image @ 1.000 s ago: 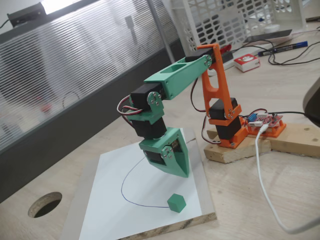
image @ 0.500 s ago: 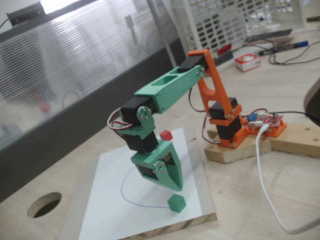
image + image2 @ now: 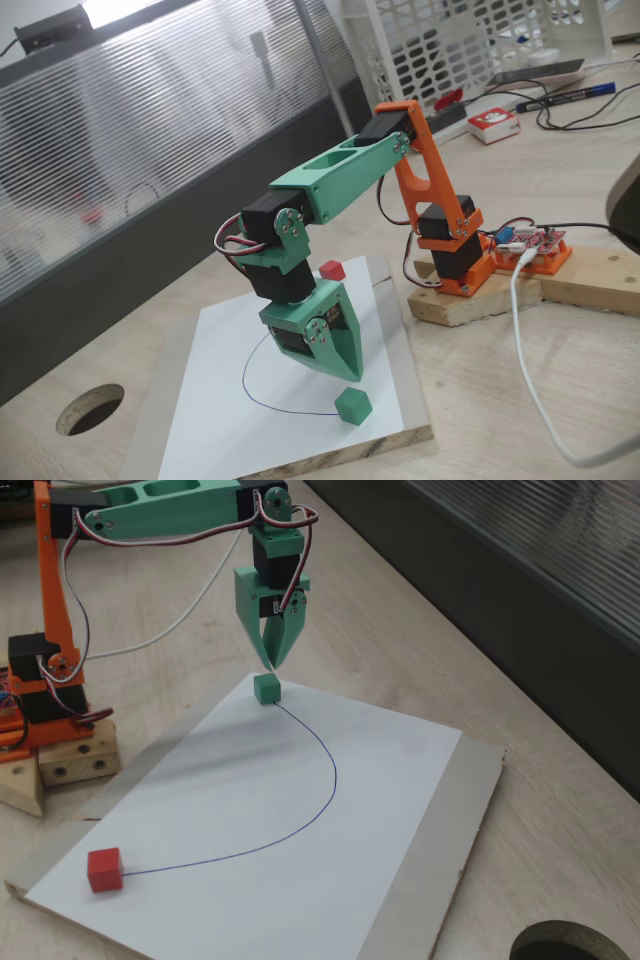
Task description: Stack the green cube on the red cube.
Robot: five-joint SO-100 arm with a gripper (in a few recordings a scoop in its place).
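Observation:
The green cube (image 3: 353,406) (image 3: 266,689) lies on white paper at one end of a drawn blue curve, near the board's edge. My green gripper (image 3: 350,376) (image 3: 270,665) points down and hovers just above it, a little apart from its top. The fingers meet at the tips with nothing between them. In both fixed views the red cube (image 3: 332,270) (image 3: 104,869) rests at the other end of the curve, near the board's corner on the arm base's side and well away from the gripper.
The paper lies on a wooden board (image 3: 300,458) (image 3: 440,860). A round hole (image 3: 90,408) (image 3: 560,945) is cut in the table. The orange arm base (image 3: 455,255) stands on wooden blocks with a white cable (image 3: 530,370). Behind it stand a white basket (image 3: 470,40) and a red-and-white box (image 3: 493,123).
The arm swung over toward the green cube, uncovering the red cube behind it. Over the last half second it barely moved. Both cubes stayed put.

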